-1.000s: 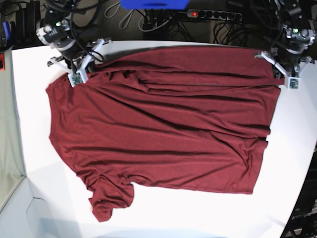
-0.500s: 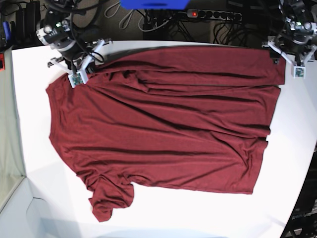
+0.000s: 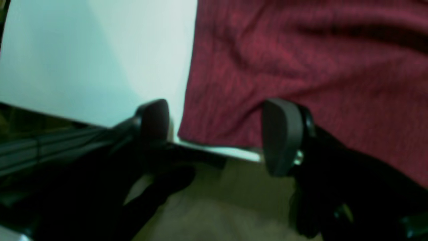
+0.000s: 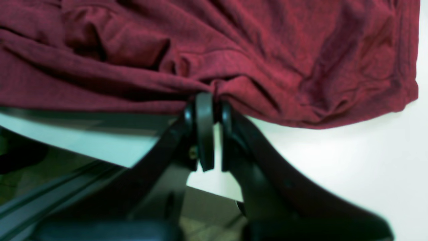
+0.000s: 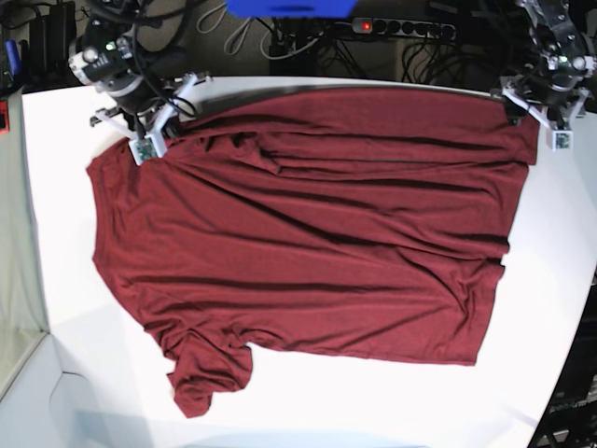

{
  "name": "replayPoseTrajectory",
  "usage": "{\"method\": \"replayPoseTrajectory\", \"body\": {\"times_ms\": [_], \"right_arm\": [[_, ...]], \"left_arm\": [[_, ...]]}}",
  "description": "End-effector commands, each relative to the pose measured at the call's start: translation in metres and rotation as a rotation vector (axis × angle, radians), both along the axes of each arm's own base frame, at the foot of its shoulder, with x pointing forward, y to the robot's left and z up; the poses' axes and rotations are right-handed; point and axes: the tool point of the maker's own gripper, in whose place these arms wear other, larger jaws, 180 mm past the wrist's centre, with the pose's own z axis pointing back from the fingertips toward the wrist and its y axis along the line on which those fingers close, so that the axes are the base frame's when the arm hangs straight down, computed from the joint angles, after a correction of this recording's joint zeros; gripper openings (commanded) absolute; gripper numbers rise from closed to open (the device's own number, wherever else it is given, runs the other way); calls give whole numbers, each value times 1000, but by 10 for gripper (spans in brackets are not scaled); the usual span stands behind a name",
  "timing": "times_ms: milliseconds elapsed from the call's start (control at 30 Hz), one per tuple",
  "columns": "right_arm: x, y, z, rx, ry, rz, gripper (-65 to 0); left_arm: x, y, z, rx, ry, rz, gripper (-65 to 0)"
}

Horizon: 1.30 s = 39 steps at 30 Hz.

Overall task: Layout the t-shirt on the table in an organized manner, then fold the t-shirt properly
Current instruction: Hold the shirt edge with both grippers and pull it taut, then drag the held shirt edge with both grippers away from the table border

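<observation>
The maroon t-shirt (image 5: 308, 233) lies spread across the white table (image 5: 56, 233), with long creases along its far side and a bunched sleeve (image 5: 201, 383) at the near left. At the far left, my right gripper (image 5: 166, 131) is shut on a gathered fold of the t-shirt (image 4: 234, 50); the black fingers (image 4: 204, 134) pinch the cloth's edge. My left gripper (image 5: 534, 117) hovers open over the far right hem corner (image 3: 200, 127). Its pads (image 3: 281, 134) stand wide apart and hold nothing.
The table's far edge (image 3: 220, 150) runs right under both grippers. Behind it lie a power strip (image 5: 401, 28) with a red light, tangled cables and a blue object (image 5: 289, 7). The table's curved edge (image 5: 569, 355) falls away at the right.
My left gripper has opened, let go of the hem corner and drawn back toward the far edge. The corner stays flat on the table. The right arm has not moved.
</observation>
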Motion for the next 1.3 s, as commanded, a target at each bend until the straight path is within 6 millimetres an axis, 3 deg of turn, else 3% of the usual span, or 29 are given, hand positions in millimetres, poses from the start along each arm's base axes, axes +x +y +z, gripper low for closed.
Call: {"method": "replayPoseTrajectory", "body": {"times_ms": [0, 100, 267, 400, 533, 667, 800, 1067, 1267], "right_arm": [[5, 1, 8, 11, -37, 3, -650], [6, 2, 8, 12, -37, 5, -650], [6, 2, 8, 12, -37, 5, -650], [6, 2, 8, 12, -39, 5, -650], [6, 2, 8, 12, -40, 4, -650], [6, 1, 9, 11, -41, 2, -650], [11, 0, 12, 7, -54, -1, -650], [13, -1, 15, 5, -66, 0, -650], [18, -1, 17, 4, -79, -1, -650]], "left_arm": [[-20, 5, -14, 8, 99, 12, -225], [-24, 4, -25, -16, 118, 25, -267], [-35, 0, -40, -51, 153, 43, -539], [-32, -1, -40, -52, 108, 40, -628], [-35, -2, -44, -61, 112, 45, -650], [-28, -2, -37, -47, 90, 36, -650], [-11, -3, -13, -10, 23, 14, -650], [27, -6, 53, 104, -75, -43, -650], [58, -5, 82, 135, -132, -40, -650]]}}
